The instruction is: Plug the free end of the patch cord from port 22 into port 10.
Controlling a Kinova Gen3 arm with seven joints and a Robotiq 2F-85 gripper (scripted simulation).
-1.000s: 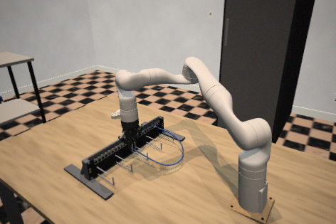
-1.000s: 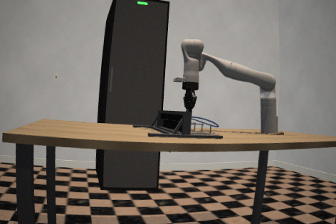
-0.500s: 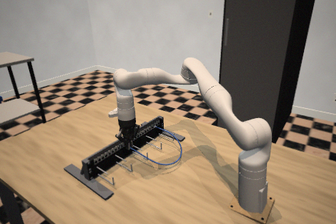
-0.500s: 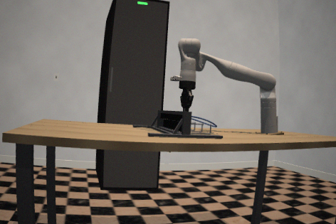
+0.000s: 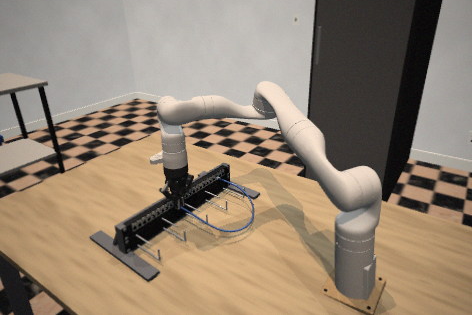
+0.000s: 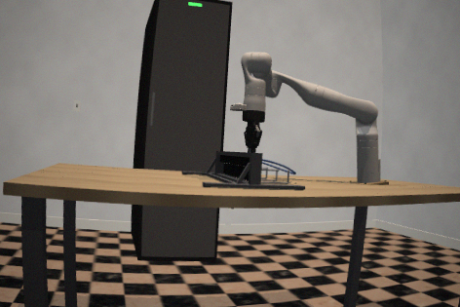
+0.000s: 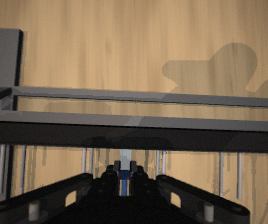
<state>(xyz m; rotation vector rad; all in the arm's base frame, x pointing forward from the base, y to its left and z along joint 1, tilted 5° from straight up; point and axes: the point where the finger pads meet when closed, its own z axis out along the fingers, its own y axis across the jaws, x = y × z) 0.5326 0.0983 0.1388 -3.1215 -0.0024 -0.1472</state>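
The black patch panel rack (image 5: 172, 206) stands on the wooden table, its long bar running from front left to back right. A blue patch cord (image 5: 235, 213) loops from the rack's far end out over the table and back to my fingers. My gripper (image 5: 176, 196) points down at the middle of the rack and is shut on the cord's free plug (image 7: 125, 172), a pale plug with a blue boot. In the wrist view the plug reaches right up to the rack's bar (image 7: 135, 127). The port numbers and the plug's depth are hidden.
Thin metal cable-rest rods (image 5: 172, 233) stick out from the rack toward the arm's side. The rack's flat foot (image 5: 125, 256) lies near the table's front left. A tall dark cabinet (image 6: 182, 123) stands behind the table. A side shelf (image 5: 22, 126) is at far left.
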